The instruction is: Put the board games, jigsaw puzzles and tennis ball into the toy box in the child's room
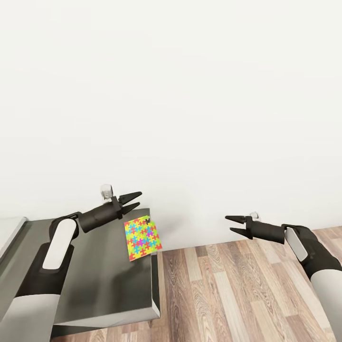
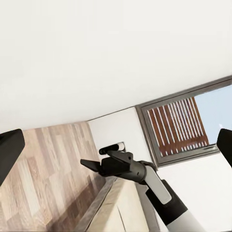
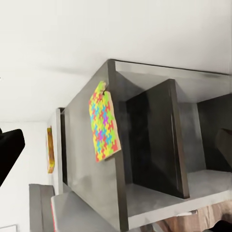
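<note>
One jigsaw puzzle (image 1: pixel 142 239), a flat square of yellow, blue, pink and green pieces, lies tilted at the far right corner of the dark grey table (image 1: pixel 109 280) and overhangs its edge. From the right wrist, the puzzle (image 3: pixel 105 126) shows at the corner of the table top (image 3: pixel 82 159). My left gripper (image 1: pixel 135 201) hovers open just above and behind the puzzle, holding nothing. Off to the right of the table, my right gripper (image 1: pixel 230 224) is open and empty over the wood floor; it also appears in the left wrist view as the right gripper (image 2: pixel 92 166).
A white wall rises directly behind the table. A pale grey top (image 1: pixel 9 232) joins the table at the left. Open shelves (image 3: pixel 154 140) sit under the table. A flat orange-yellow item (image 3: pixel 50 150) lies farther along the top. A grey-framed window (image 2: pixel 179 125) is in the left wrist view.
</note>
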You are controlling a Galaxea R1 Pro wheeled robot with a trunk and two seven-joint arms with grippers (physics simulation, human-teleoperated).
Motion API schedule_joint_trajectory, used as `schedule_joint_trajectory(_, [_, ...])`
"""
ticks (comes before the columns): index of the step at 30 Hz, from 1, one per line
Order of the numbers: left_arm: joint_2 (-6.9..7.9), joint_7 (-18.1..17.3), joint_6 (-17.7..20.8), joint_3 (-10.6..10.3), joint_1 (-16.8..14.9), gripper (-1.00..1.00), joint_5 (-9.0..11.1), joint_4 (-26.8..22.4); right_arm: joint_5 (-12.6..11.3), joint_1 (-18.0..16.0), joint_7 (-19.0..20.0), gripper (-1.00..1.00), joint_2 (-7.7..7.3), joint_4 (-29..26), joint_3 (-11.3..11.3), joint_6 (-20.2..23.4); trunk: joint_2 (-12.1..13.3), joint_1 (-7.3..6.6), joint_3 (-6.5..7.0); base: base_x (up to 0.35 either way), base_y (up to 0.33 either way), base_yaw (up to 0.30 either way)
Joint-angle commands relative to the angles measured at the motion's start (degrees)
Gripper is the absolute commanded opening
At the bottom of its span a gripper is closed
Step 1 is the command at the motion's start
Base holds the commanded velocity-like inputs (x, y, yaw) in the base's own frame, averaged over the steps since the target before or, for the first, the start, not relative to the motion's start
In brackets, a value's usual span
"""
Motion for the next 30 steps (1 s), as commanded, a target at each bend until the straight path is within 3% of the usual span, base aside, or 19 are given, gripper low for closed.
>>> schedule_joint_trajectory(1, [-0.01,-0.41,0.26,0.08,-0.05,1.00,-0.34,0.01,0.19,-0.04,0.26,1.00,0.00,0.01,-0.09,0.19,-0.05,0.01,-0.06,0.000,0.000,0.000])
schedule_joint_trajectory(5, [-0.06,0.04,0.26,0.05,-0.04,1.00,-0.32,-0.01,0.17,-0.06,0.12,1.00,-0.69,0.23,-0.15,0.19,-0.05,0.01,-0.06,0.000,0.000,0.000])
schedule_joint_trajectory(17, [-0.09,0.49,0.26,0.03,-0.10,1.00,-0.30,0.09,0.17,-0.09,-1.00,1.00,-1.66,0.70,-0.22,0.20,-4.86,2.65,-2.20,0.000,0.000,0.017])
schedule_joint_trajectory(30, [-0.11,0.68,0.26,0.06,-0.12,1.00,-0.29,0.25,0.15,-0.08,-1.55,1.00,-1.87,0.96,-0.22,0.18,-10.08,5.50,-4.23,0.000,0.000,0.175])
